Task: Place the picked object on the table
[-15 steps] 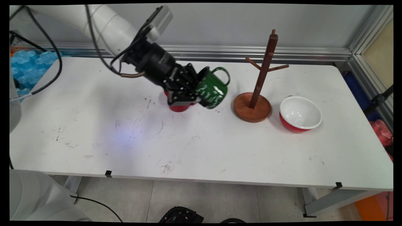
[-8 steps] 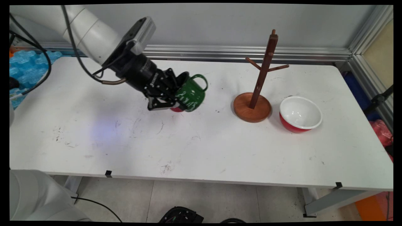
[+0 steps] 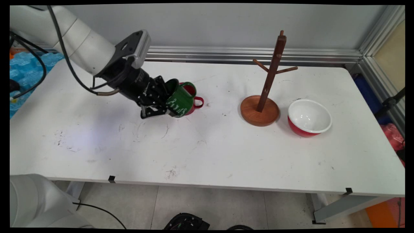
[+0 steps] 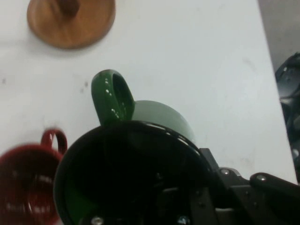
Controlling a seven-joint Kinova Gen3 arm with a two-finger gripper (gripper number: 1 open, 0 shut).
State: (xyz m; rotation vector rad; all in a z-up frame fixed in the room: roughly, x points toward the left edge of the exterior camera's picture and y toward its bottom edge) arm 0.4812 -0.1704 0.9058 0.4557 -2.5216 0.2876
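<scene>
While the gripper [image 3: 161, 105] hangs low over the left half of the white table [image 3: 226, 155], its fingers are clamped on the rim of a green mug [image 3: 179, 102], one finger seemingly inside the mouth and the other outside, though the hand view leaves the inner one in shadow. The mug is tipped, mouth toward the arm and handle up and to the far right, and is held just clear of the tabletop.

Directly behind it, on the far right side, a red mug [image 3: 194, 103] stands on the table, so close that the two overlap in the main view; whether they touch cannot be told. A sideways swing or a drop here could knock the red mug over or shove it along. A pinch on one thin rim is also a weak hold, and the tilted mug might pivot or slip out.

Well to the right stands a wooden mug tree [image 3: 265, 97] on its round base, with a red bowl [image 3: 309, 118], white inside, just beside it. The tabletop is scuffed and smudged; a grey wall with an aluminium rail runs behind it.
</scene>
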